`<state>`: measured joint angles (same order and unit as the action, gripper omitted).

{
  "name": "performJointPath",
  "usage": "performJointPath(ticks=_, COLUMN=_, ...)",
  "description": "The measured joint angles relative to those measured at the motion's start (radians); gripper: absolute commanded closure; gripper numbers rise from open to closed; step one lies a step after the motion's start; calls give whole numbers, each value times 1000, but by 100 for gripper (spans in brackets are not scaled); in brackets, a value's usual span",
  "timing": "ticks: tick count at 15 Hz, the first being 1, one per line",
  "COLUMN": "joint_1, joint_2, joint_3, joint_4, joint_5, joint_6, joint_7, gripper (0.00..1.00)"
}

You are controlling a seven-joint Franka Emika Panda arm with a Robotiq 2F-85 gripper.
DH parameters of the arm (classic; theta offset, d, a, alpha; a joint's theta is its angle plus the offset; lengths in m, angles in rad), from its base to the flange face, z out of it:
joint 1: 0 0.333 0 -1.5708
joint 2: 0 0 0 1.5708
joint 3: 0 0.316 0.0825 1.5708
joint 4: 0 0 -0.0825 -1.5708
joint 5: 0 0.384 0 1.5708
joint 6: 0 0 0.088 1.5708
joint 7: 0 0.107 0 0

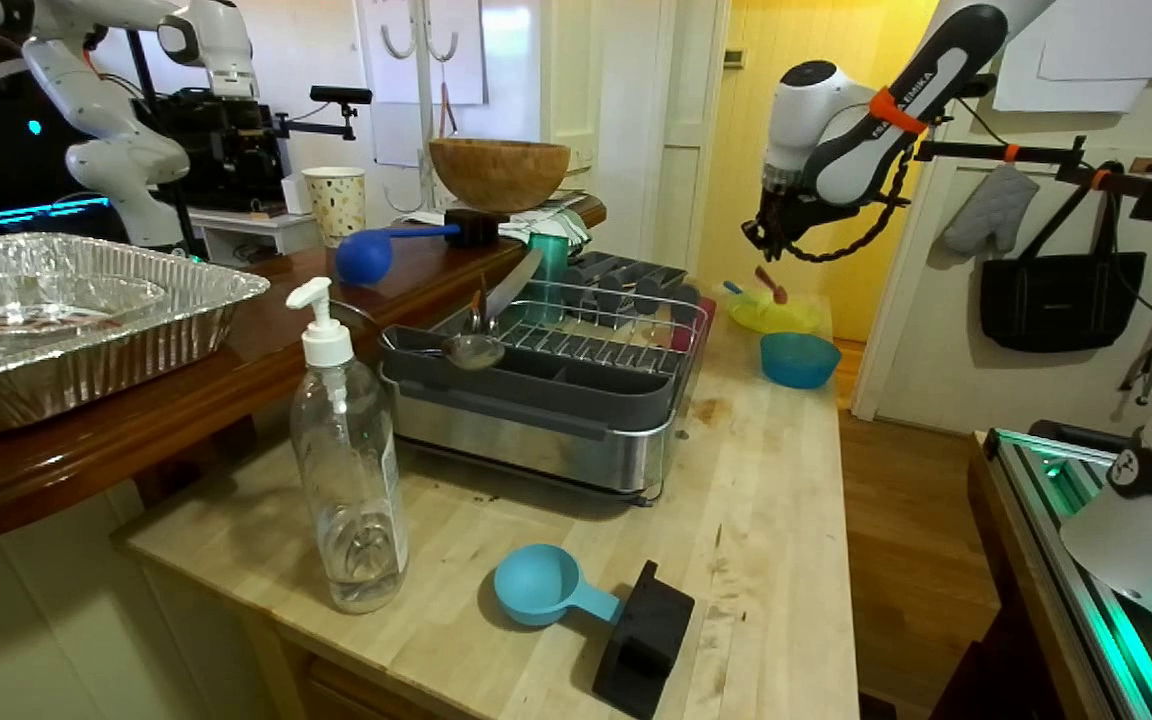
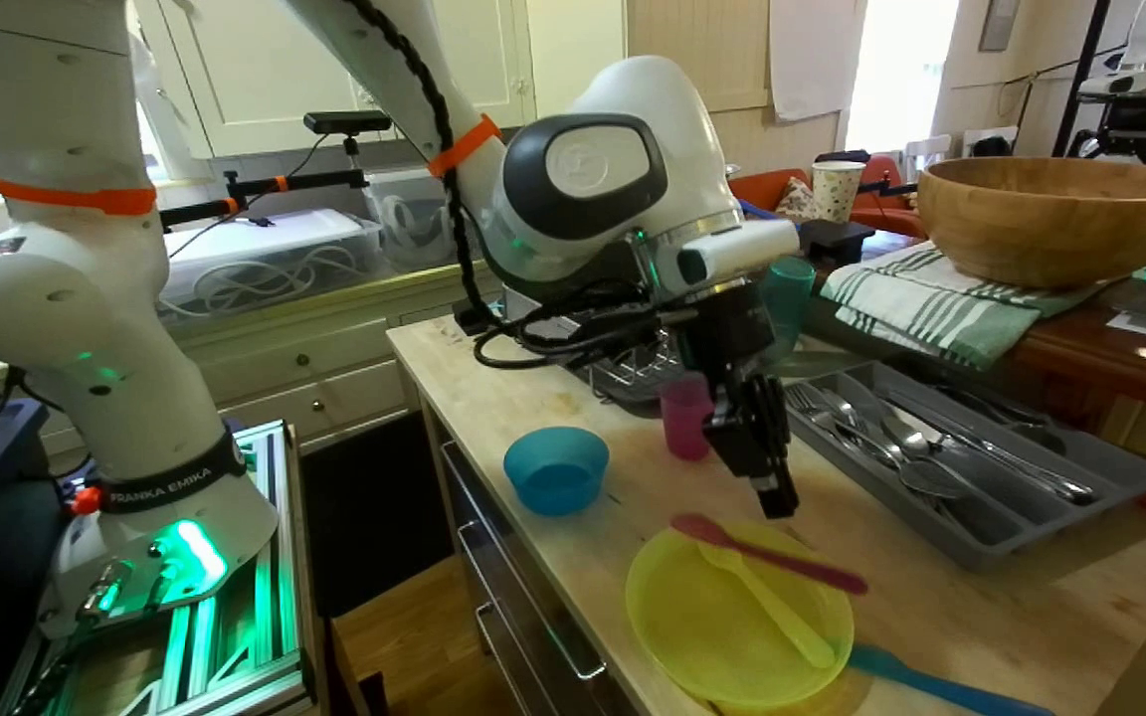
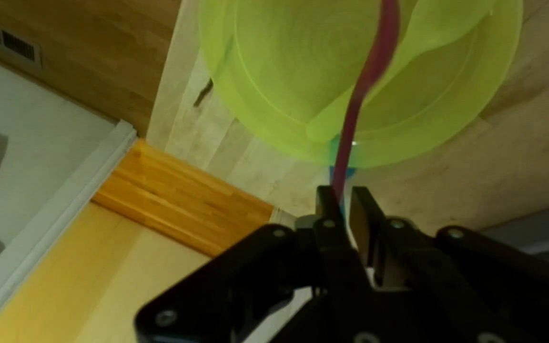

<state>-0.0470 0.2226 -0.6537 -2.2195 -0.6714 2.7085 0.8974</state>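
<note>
Arm: in both exterior views it is stretching out over the tabletop, bending near its end so that your hand is pointing downward at a slight slant.
Height: you are holding the hand above the yellow plate, near its rim.
Fingertips: they are standing only a narrow gap apart, and you are gripping nothing that shows between them.
Touch: in an exterior view the tips are hanging clear above the pink spoon; in the wrist view its handle is running right up to one of them, overlapping it in sight.
Pink spoon: it is slanting over the plate and crossing the yellow spoon; whether it is resting on the rim, you cannot tell.
Yellow spoon: it is lying inside the plate.
Blue utensil: it is sticking out from beneath the plate's edge.
Nearby: a blue bowl and a pink cup are standing beyond the plate, while a grey tray is holding metal cutlery.
</note>
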Motion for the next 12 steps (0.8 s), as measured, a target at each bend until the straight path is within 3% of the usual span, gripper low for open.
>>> performJointPath(ticks=3, joint_1=60, joint_2=-77, joint_3=-10, joint_4=-10, joint_5=-223, joint_6=-4, joint_7=111, gripper=96)
performJointPath(ticks=6, joint_1=51, joint_2=-148, joint_3=83, joint_4=-18, joint_5=-413, joint_6=-36, joint_7=224, gripper=96)
performJointPath(ticks=7, joint_1=41, joint_2=-169, joint_3=125, joint_4=-23, joint_5=-453, joint_6=-53, joint_7=250, gripper=60)
performJointPath(ticks=9, joint_1=11, joint_2=-200, joint_3=205, joint_4=-37, joint_5=-485, joint_6=-98, joint_7=280, gripper=52)
performJointPath(ticks=12, joint_1=-53, joint_2=-219, joint_3=268, joint_4=-64, joint_5=-449, joint_6=-165, joint_7=278, gripper=31)
